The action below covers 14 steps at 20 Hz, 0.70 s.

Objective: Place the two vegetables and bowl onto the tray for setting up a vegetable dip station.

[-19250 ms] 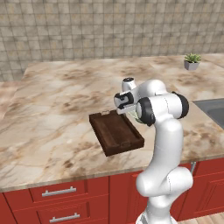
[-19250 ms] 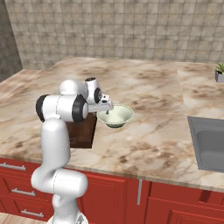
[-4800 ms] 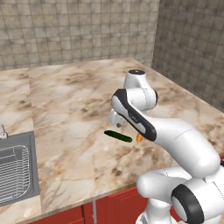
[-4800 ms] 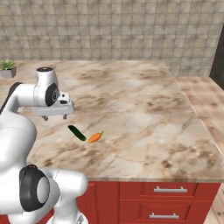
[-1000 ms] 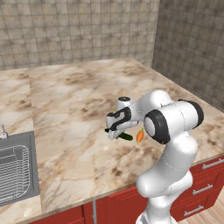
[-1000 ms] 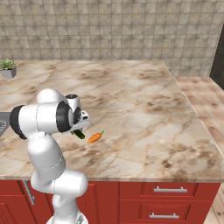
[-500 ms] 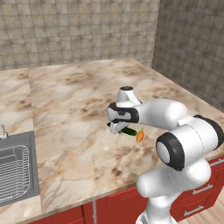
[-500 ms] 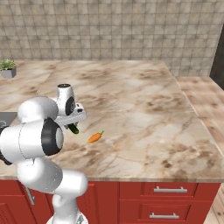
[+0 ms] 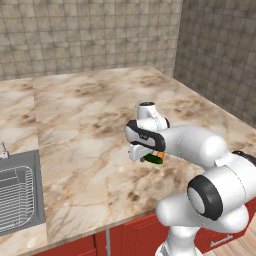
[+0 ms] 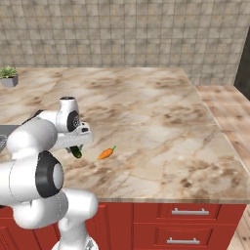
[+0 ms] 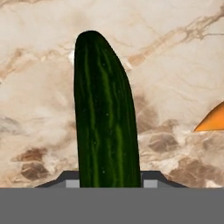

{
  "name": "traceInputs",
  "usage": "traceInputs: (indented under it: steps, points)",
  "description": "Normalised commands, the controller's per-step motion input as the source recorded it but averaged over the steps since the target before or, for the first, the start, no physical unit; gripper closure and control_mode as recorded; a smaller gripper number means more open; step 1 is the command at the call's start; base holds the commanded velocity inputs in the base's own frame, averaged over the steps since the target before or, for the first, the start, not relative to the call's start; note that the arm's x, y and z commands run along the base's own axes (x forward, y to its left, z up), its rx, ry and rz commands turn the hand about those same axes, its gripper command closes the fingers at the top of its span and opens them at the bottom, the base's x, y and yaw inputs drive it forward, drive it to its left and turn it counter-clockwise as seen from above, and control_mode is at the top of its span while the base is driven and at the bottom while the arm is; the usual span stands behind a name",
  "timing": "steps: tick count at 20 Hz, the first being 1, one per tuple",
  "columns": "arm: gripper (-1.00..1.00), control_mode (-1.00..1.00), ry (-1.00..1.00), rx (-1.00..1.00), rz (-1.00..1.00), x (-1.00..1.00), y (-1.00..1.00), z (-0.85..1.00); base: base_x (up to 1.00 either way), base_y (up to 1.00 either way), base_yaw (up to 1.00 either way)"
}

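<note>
Gripper point(image 11: 109, 183) clamped on cucumber point(image 11: 105, 109) near one end over counter point(image 10: 161, 112); risk: it pivots or slips, striking carrot point(image 10: 105, 153).

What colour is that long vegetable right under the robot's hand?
The cucumber is dark green with lighter green streaks, clearest in the hand view.

We see a dark green cucumber point(image 11: 107, 113) streaked with lighter green, an orange carrot point(image 10: 105, 154) with a green top, a beige worktop point(image 10: 161, 122) veined brown, and red cabinet fronts point(image 10: 185, 219).
</note>
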Motion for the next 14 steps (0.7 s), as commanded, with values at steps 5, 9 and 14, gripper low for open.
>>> traceInputs:
  steps: [5,9,14]
  points:
    - [1.00,-1.00,0.01,0.00,-0.02,-0.07,-0.05,-0.01,0.00,0.00,0.00]
    - [1.00,-1.00,0.01,0.00,0.00,0.00,-0.02,0.00,0.00,0.00,0.00]
    - [1.00,1.00,0.00,0.00,-0.02,-0.09,0.00,0.00,-0.29,0.00,-0.02]
